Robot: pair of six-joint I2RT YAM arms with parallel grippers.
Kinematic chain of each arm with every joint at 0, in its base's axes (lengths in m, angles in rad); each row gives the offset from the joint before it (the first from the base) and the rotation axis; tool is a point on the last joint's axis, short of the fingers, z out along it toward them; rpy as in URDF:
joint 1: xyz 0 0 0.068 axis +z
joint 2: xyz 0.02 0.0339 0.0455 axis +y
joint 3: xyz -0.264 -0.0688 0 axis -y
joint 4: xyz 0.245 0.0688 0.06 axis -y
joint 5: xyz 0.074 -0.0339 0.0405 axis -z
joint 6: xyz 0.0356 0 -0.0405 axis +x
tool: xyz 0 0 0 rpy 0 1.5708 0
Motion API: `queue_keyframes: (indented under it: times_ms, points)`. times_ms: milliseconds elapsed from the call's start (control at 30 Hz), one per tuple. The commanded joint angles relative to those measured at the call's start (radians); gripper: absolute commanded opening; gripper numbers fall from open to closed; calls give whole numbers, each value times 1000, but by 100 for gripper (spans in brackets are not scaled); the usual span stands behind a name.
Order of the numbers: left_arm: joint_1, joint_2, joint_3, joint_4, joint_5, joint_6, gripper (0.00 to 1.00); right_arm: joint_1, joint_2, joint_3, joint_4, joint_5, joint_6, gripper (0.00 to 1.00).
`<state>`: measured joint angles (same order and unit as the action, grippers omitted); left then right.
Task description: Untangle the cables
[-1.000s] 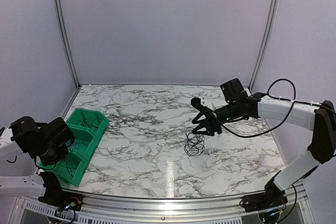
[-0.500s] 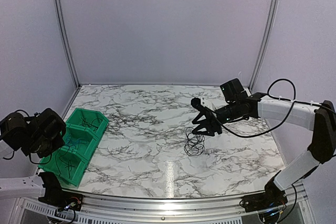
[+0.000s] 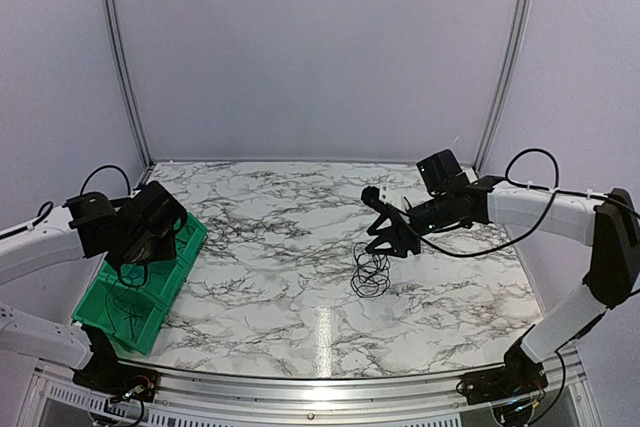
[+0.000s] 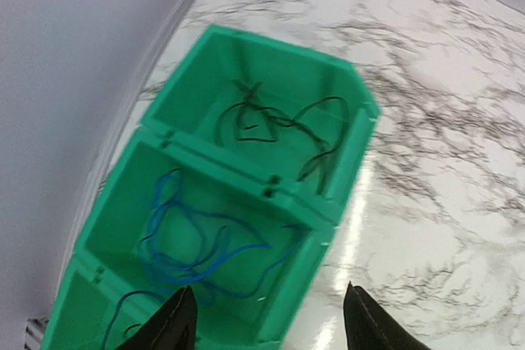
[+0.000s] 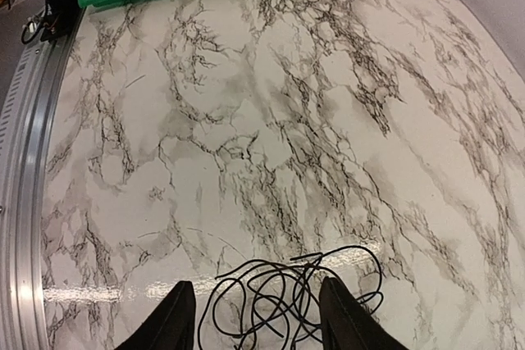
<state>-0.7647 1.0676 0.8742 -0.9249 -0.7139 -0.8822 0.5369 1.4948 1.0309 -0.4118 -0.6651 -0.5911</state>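
Observation:
A tangle of thin black cables (image 3: 370, 273) lies in small loops on the marble table, right of centre. My right gripper (image 3: 384, 242) hangs open just above its far side. In the right wrist view the loops (image 5: 289, 299) sit between and below the two dark fingers, untouched, with the right gripper (image 5: 256, 317) empty. My left gripper (image 3: 143, 245) hovers open over the green bin (image 3: 184, 259) at the left. In the left wrist view black cables (image 4: 271, 125) lie in the bin's far compartment and blue cables (image 4: 193, 243) in the middle one. The left gripper (image 4: 267, 325) holds nothing.
The green bin (image 4: 324, 206) has three compartments in a row and stands by the table's left edge. A metal rail (image 5: 25, 170) runs along the near edge. Purple walls close in the back and sides.
My left arm has swung up from the near left corner to above the bin, and its jaws have opened. The right arm and the black tangle have barely moved.

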Motion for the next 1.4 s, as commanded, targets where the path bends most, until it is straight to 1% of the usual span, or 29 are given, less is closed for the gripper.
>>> queue_keyframes:
  times_ms: [0, 67, 100, 167, 267, 300, 467, 567, 633, 767, 933, 1000, 1133, 1200, 1333, 1367]
  points:
    - [-2, 90, 61, 415, 212, 266, 63, -24, 66, 47, 3, 75, 19, 50]
    - [-22, 125, 37, 623, 331, 297, 63, -31, 102, 64, -18, 100, 13, 47]
    - [-39, 149, 22, 764, 379, 311, 63, -35, 117, 70, -26, 112, 14, 47]
    - [-74, 227, 25, 945, 460, 352, 63, -40, 138, 73, -23, 142, 17, 46]
    - [-109, 403, 149, 1050, 549, 389, 64, -48, 168, 75, -16, 188, 22, 46]
    - [-116, 470, 203, 1066, 590, 399, 64, -50, 178, 76, -16, 202, 18, 45]
    - [-132, 801, 469, 1056, 680, 397, 64, -51, 229, 82, -28, 244, -1, 45]
    - [-132, 941, 594, 1010, 694, 355, 62, -54, 241, 84, -30, 249, -1, 44]
    - [-133, 1000, 630, 1017, 695, 328, 60, -57, 245, 83, -28, 255, -2, 45]
    - [-129, 1099, 678, 1078, 788, 283, 55, -69, 251, 83, -27, 260, -2, 45]
    - [-130, 1193, 746, 1122, 916, 229, 54, -75, 258, 81, -26, 260, -4, 46]
    - [-128, 1227, 769, 1119, 937, 204, 51, -75, 263, 81, -25, 260, -5, 46]
    - [-131, 1268, 791, 1108, 955, 174, 41, -75, 271, 83, -27, 262, -6, 46]
    - [-129, 1272, 788, 1105, 952, 168, 40, -77, 276, 83, -27, 264, -7, 46]
    - [-130, 1263, 770, 1110, 947, 164, 24, -77, 294, 84, -28, 268, -7, 47]
    - [-129, 1257, 764, 1112, 946, 166, 17, -76, 303, 86, -30, 273, -7, 47]
